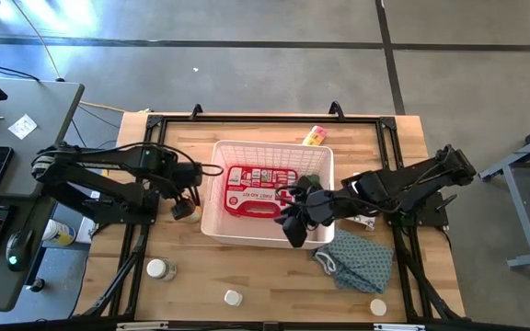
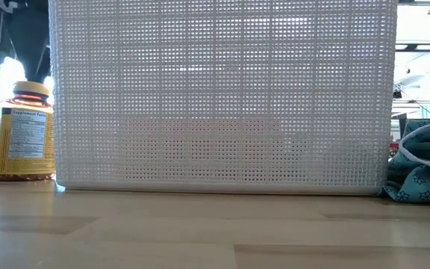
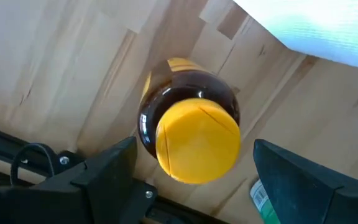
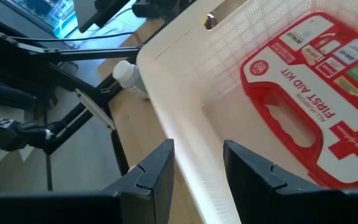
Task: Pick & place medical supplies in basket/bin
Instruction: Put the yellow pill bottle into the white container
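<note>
- wooden table (image 1: 247, 267) filled the high view, with grey floor around it and a desk off its left edge.
- nearest the front edge lay loose supplies: three white-capped bottles (image 1: 161, 268) and a blue patterned cloth (image 1: 357, 260) near the right front.
- next back stood the white basket (image 1: 212, 198) at the table's middle, its mesh wall blocking nearly all of the low view; the red first-aid case (image 1: 260, 188) already lay flat inside it.
- just beside the basket's left wall stood the amber bottle (image 3: 188, 134) with a yellow cap, upright, its long axis vertical.
- the left gripper (image 1: 184, 197) hung right over that bottle; in its wrist view the cap sat between the two fingers, which were spread wide and touching nothing.
- the right gripper (image 4: 197, 165) was at the basket's front right corner, partly parted with most likely the rim between the fingers; it straddled the rim in its wrist view.
- judgement: the left arm was far nearer the bottle, so a straight descent and squeeze looked like the next step; the basket wall close by could be nudged.
- farthest back, a small pink and yellow item (image 1: 315, 136) lay just beyond the basket's far rim.
</note>
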